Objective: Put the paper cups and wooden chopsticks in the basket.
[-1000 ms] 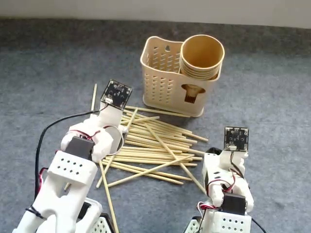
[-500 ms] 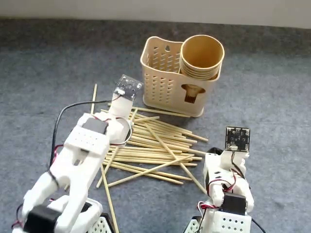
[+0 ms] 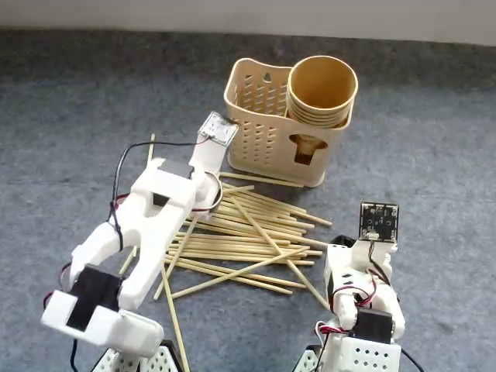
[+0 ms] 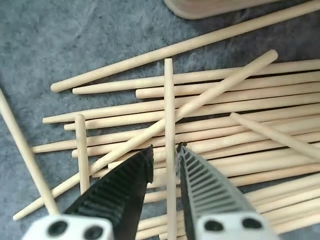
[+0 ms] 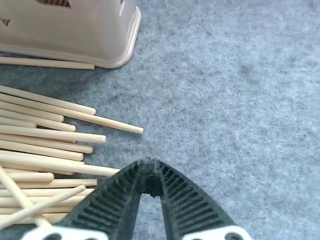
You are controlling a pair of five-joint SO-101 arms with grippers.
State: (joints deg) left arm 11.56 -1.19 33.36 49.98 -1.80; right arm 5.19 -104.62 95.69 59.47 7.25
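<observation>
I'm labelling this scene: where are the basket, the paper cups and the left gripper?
basket (image 3: 254,141), high view, on its perforated outer wall.
paper cups (image 3: 322,84), high view, inside the top cup of the stack.
left gripper (image 4: 165,149), left wrist view, midway between its fingertips.

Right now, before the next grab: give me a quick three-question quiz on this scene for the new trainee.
1. True or false: the paper cups sit stacked inside the basket.
2. Pick one. The tips of the left pincer are: A) shut on a cup; B) on either side of one chopstick in the pile; C) inside the basket.
3. Fill in: the right pincer, hanging over bare carpet beside the pile, is ____ (open or shut).
Key: 1 true; 2 B; 3 shut.
</observation>
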